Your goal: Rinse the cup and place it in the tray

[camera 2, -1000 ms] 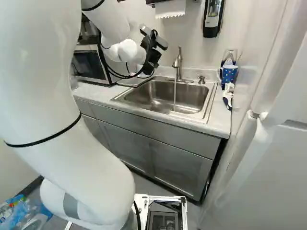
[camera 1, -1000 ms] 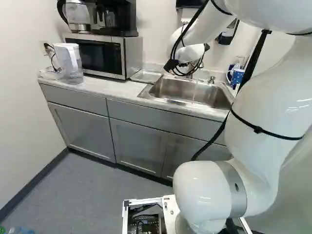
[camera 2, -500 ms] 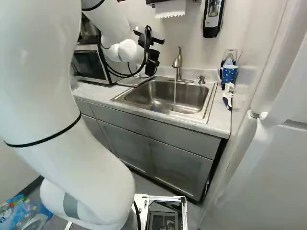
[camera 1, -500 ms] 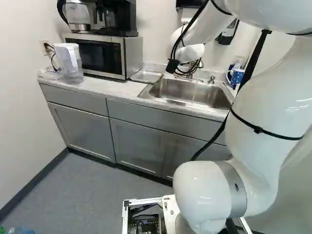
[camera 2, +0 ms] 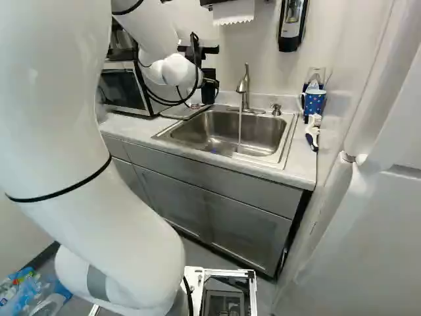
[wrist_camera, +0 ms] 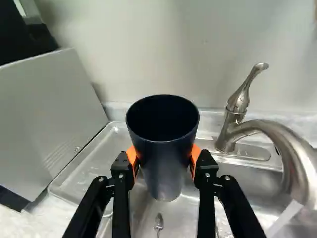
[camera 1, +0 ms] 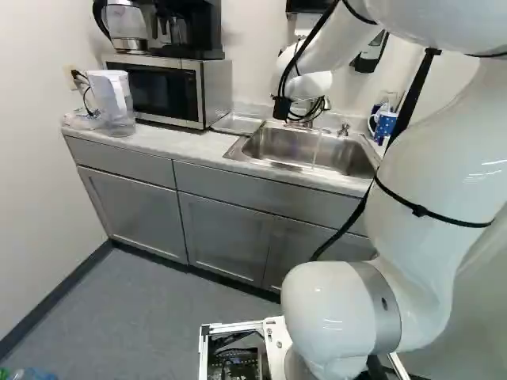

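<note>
Swinging from tilt to upright, cup [wrist_camera: 166,171] sits clasped in end effector [wrist_camera: 163,156], upper centre of right base view, left of running faucet [camera 2: 243,87]. Rinse probably finished; tray [wrist_camera: 91,166] likely next.

One pale tabletop [camera 1: 186,145] over grey cabinets [camera 1: 222,233]. At its left end, one clear pitcher [camera 1: 120,104] with white top, upright. Beside it, one microwave [camera 1: 162,91], steel and black, bearing one kettle [camera 1: 127,22] and one black coffee maker [camera 1: 188,30]. Between microwave and sink, one shallow tray [camera 1: 237,123]. One steel sink [camera 1: 273,162], set in, a thin stream of water [camera 1: 317,149] falling into it. Near its right end, one blue mug [camera 1: 386,124]. In the right foreground, one white arm [camera 1: 444,170].
</note>
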Motion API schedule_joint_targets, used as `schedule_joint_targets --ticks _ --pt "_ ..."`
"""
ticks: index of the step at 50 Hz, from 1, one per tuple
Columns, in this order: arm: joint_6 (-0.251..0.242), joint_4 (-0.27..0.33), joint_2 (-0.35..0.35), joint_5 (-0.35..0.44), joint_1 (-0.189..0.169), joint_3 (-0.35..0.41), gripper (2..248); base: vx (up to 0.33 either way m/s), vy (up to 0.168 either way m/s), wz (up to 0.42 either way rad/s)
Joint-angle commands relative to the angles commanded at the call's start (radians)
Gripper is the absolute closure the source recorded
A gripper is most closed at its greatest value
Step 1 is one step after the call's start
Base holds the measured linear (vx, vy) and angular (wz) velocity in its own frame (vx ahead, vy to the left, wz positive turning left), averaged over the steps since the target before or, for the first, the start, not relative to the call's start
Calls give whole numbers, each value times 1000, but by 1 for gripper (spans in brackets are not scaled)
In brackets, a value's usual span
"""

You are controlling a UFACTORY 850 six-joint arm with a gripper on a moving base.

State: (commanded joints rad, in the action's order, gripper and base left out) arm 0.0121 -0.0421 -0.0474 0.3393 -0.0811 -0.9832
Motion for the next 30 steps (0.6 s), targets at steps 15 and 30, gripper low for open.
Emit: schedule_joint_targets --ticks 15,30 --pt "-21 0 0 0 0 0 128 0 0 0" --pt "-21 0 -25 0 22 -26 128 0 0 0"
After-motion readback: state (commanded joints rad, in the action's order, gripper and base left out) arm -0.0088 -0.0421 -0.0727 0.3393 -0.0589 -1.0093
